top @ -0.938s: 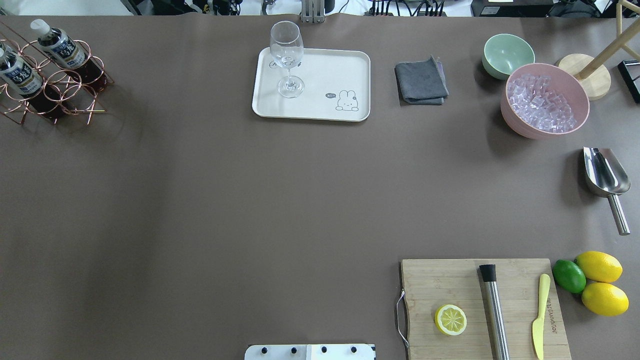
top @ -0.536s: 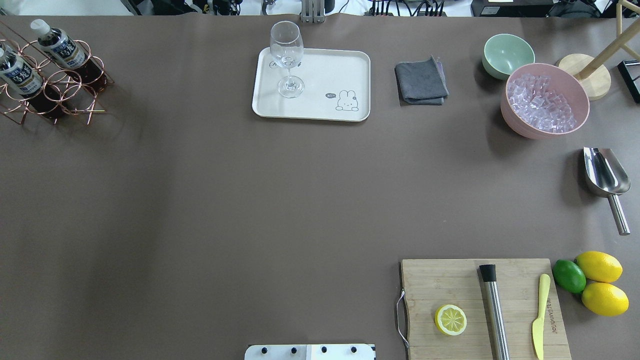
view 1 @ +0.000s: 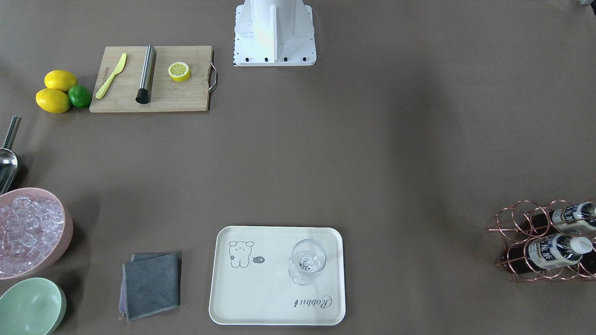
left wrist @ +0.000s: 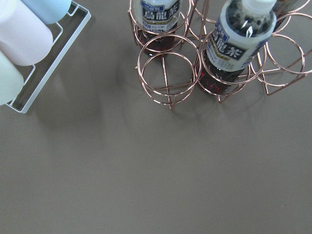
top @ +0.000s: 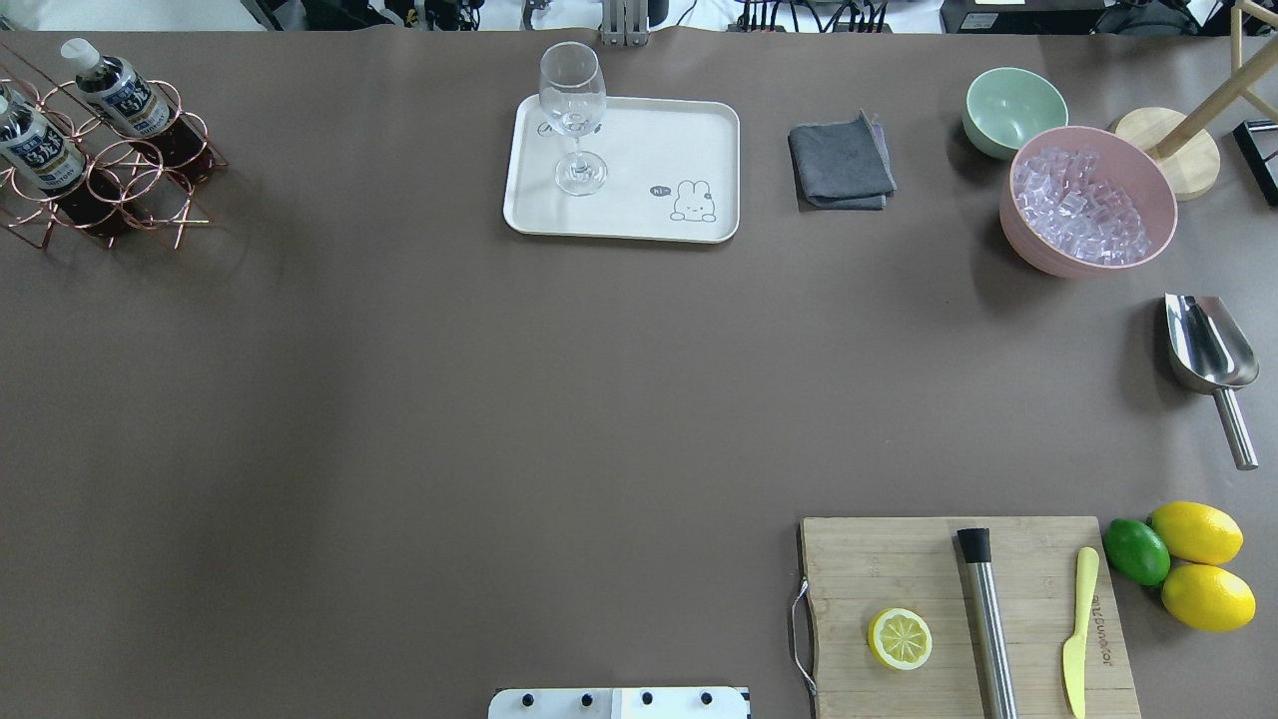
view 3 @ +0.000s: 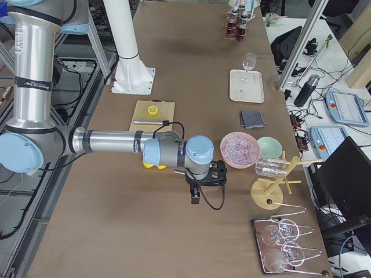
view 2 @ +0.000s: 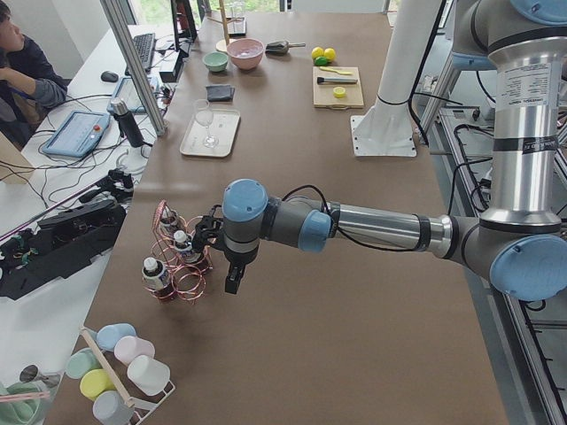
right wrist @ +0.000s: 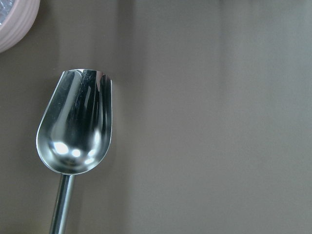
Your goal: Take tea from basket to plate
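Note:
Two tea bottles (top: 120, 95) (top: 38, 150) with white caps lean in the copper wire basket (top: 140, 185) at the table's far left corner. The left wrist view looks down on two tea bottles (left wrist: 239, 44) and several rings of the basket (left wrist: 168, 73). My left gripper (view 2: 232, 285) hangs just beside the basket (view 2: 182, 283); whether it is open or shut I cannot tell. The cream plate (top: 649, 140) lies at the far middle. My right gripper (view 3: 195, 200) hovers over the table near the scoop (right wrist: 75, 126); whether it is open or shut I cannot tell.
A stemmed glass (top: 574, 110) stands on the plate. A grey cloth (top: 841, 162), mint bowl (top: 1013, 110), pink ice bowl (top: 1088, 200), scoop (top: 1208, 359), cutting board (top: 899, 569) and lemons (top: 1198, 564) fill the right side. Pastel cups in a white rack (left wrist: 29, 44) sit beside the basket.

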{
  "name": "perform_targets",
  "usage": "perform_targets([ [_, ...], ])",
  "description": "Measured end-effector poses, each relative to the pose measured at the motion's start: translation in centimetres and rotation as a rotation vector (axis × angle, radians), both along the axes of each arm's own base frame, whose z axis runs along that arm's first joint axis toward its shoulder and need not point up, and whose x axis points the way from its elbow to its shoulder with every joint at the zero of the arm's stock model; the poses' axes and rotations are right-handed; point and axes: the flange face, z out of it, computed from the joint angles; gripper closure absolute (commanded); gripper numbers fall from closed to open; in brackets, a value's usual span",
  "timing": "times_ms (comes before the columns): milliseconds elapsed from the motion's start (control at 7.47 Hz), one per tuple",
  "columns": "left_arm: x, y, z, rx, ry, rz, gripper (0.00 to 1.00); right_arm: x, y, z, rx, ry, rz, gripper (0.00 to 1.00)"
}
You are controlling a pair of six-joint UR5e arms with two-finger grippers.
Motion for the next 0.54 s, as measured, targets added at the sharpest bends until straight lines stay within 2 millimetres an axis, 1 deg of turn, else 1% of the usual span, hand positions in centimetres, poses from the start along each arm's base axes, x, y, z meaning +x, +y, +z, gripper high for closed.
perform_targets([
  [268, -0.1, -1.0, -2.1, 0.067, -0.007, 0.023, 0.02, 0.1, -0.2, 0.1, -0.001, 0.008, 0.000, 0.00],
  [536, -1.2, -0.9, -3.2, 0.207, -0.048, 0.117, 0.02, -0.5, -0.5, 0.0, 0.002, 0.010, -0.012, 0.00],
])
